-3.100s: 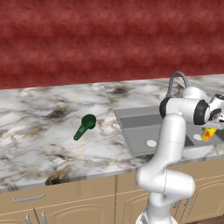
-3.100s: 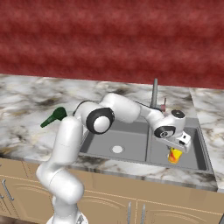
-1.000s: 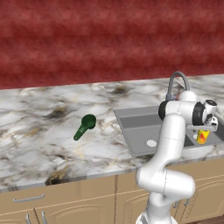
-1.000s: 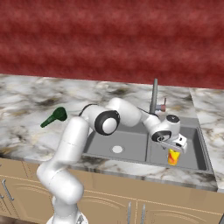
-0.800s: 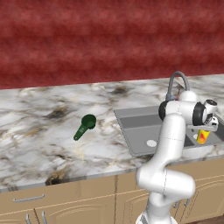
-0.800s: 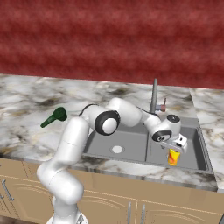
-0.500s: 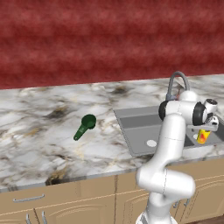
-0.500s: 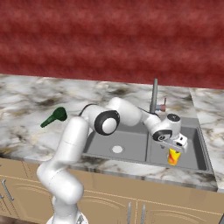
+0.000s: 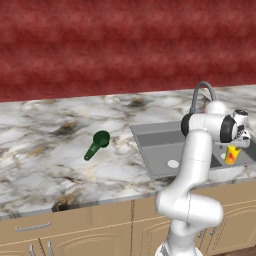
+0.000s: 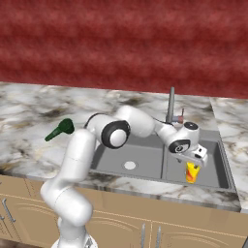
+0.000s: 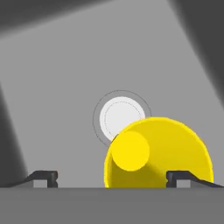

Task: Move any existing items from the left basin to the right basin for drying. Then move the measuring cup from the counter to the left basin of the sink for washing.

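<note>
1. While the arm is reaching right across the sink (image 9: 150, 145), the left base view is showing the green measuring cup (image 9: 97, 145) lying on the marble worktop (image 9: 45, 150), well apart from the yellow cup (image 9: 231, 154) standing in the right basin (image 9: 247, 156); the arm is hiding part of that basin.
2. From the right base view, the gripper (image 10: 195, 162) is hovering just above the yellow cup (image 10: 192, 172), whose red-orange mark is facing the camera; the left basin (image 10: 131, 157) is showing its pale drain.
3. Looking down, the hand view is showing the fingertips (image 11: 43, 177) spread wide and released, the yellow cup (image 11: 157, 153) sitting only partly between them, partly covering a round drain disc (image 11: 119, 117).
</note>
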Motion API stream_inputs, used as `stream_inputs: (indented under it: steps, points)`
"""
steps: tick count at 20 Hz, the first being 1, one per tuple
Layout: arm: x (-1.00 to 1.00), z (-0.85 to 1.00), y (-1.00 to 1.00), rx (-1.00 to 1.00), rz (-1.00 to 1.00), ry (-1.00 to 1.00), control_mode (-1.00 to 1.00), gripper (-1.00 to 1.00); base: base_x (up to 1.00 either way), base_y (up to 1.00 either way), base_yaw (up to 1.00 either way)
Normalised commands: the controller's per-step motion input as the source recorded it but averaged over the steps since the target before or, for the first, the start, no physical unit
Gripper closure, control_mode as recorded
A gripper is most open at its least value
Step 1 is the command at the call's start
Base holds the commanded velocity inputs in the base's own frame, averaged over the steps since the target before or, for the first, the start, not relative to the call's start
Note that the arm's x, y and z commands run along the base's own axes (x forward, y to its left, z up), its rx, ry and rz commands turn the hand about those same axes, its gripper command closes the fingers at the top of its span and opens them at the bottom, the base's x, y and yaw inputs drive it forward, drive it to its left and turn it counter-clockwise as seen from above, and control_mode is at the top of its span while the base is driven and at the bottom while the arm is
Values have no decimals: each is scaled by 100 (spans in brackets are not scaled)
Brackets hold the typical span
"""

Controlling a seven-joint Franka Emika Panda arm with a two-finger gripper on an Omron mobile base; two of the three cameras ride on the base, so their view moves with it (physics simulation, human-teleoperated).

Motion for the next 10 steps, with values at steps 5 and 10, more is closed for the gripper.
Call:
stream_inputs:
  steps: [5, 10]
  points:
    - [0, 30, 5, 0, 0, 5, -100, -100, 0, 0, 0]
    - [0, 37, 0, 0, 0, 4, -100, -100, 0, 0, 0]
